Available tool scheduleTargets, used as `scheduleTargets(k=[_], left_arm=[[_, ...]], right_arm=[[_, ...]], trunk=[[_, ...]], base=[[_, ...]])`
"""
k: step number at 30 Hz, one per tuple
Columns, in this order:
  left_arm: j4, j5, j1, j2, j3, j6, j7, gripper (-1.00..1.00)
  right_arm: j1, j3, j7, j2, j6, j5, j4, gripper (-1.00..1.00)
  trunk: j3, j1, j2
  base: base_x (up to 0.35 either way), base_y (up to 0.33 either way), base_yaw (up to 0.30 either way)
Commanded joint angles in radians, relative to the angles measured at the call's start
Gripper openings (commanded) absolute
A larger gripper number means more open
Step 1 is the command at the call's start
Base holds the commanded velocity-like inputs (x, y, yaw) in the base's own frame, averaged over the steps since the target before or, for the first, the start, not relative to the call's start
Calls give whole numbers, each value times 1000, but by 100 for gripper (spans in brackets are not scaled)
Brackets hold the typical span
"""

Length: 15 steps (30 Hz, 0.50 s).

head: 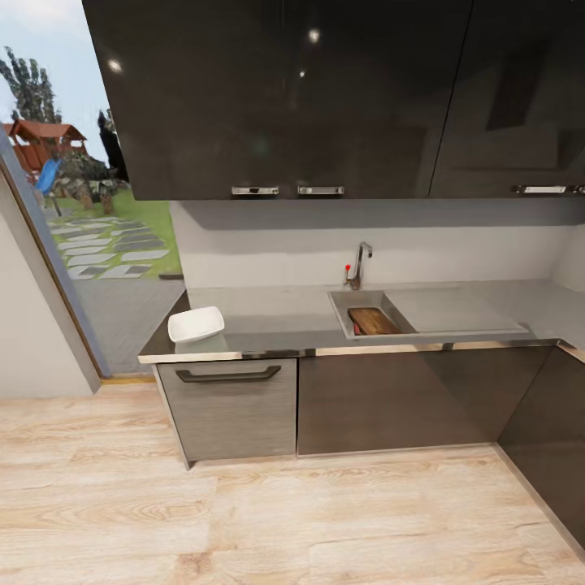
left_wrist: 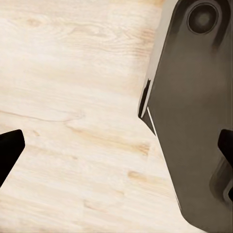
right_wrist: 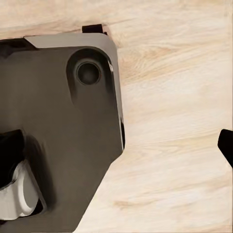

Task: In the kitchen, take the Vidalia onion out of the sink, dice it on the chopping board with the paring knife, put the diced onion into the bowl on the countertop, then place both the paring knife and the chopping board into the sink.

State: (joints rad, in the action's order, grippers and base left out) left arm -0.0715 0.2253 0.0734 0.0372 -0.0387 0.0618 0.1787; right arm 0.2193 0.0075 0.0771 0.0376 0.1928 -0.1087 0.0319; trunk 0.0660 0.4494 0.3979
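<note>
From the head view, the chopping board (head: 374,320) lies in the sink (head: 343,306) basin, a red sliver of the paring knife (head: 356,330) at its front-left corner. The bowl (head: 196,324) sits near the countertop (head: 276,313) left end. Each wrist view shows wood floor (left_wrist: 73,97) and the robot's dark base (right_wrist: 63,121): left gripper (left_wrist: 119,150) fingertips wide apart, right gripper (right_wrist: 121,145) likewise.
</note>
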Motion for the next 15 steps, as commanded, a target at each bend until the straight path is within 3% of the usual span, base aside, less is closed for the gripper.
scheduleTargets(k=[1,9,15], left_arm=[[-3,7,2,0,-4,6,0,100],[1,5,2,0,-2,8,-1,100],[1,5,2,0,-3,9,-2,100]], right_arm=[[0,1,3,-1,-15,-11,6,100],[0,3,3,-5,-412,-9,17,100],[0,3,3,-5,-493,-11,20,100]], trunk=[[2,1,2],[2,1,2],[2,1,2]], base=[[0,0,0],[0,0,0],[0,0,0]])
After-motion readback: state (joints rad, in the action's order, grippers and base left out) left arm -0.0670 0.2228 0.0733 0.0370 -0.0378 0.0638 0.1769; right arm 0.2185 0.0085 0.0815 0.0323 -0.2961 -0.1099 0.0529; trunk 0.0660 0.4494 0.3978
